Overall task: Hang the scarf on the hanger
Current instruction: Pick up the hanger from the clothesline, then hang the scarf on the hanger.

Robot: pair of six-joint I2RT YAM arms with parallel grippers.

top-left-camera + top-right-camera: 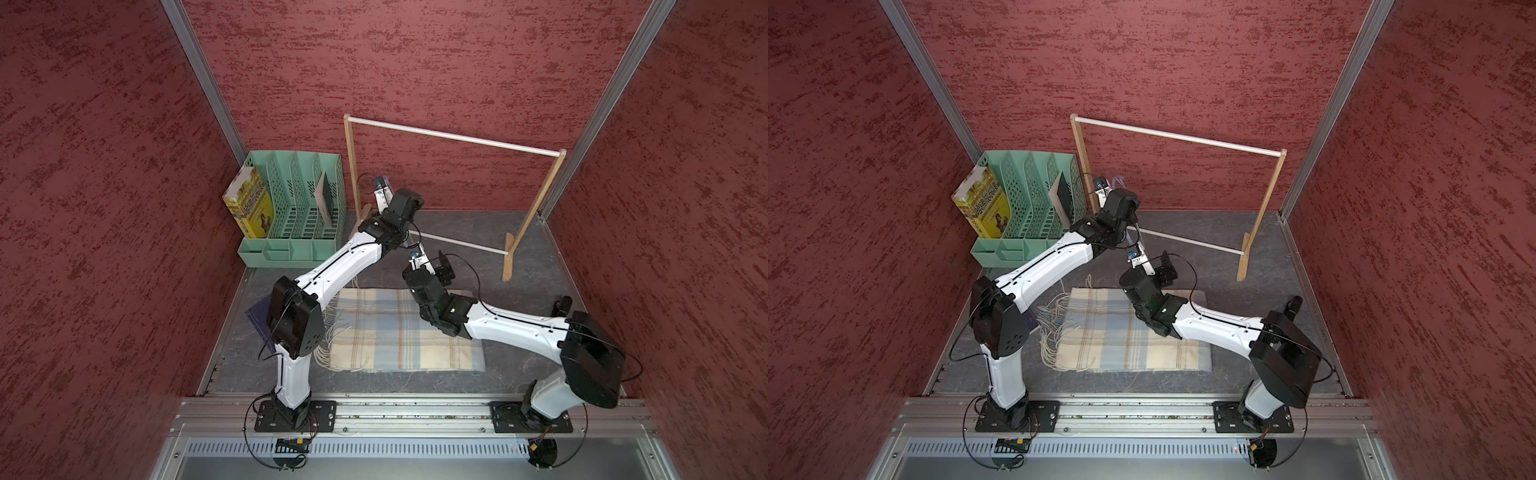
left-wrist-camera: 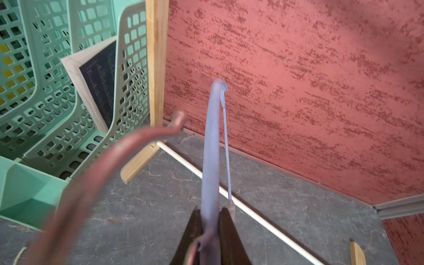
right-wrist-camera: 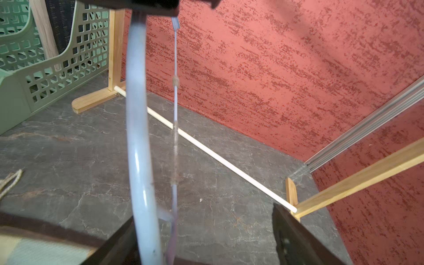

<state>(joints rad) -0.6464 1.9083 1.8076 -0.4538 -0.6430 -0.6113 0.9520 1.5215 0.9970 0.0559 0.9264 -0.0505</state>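
the hanger point(image 2: 210, 149) is held up by the left gripper point(image 2: 210, 229), clamped on it, the right gripper point(image 3: 203, 213) is spread wide, and the scarf point(image 1: 386, 332) is seen flat on the table point(image 1: 519, 257), not yet hung.

No word or number can be read with certainty. The yellow book point(image 1: 248, 203) point(image 1: 982, 203) stands in the green file rack point(image 1: 291, 154). It carries lines of dark print down its spine and cover in both top views, but the letters are too small and blurred to make out. The dark board in a pale wooden frame point(image 2: 101, 82) sits in another slot of the rack. In the left wrist view it shows faint rows of light writing, also illegible.
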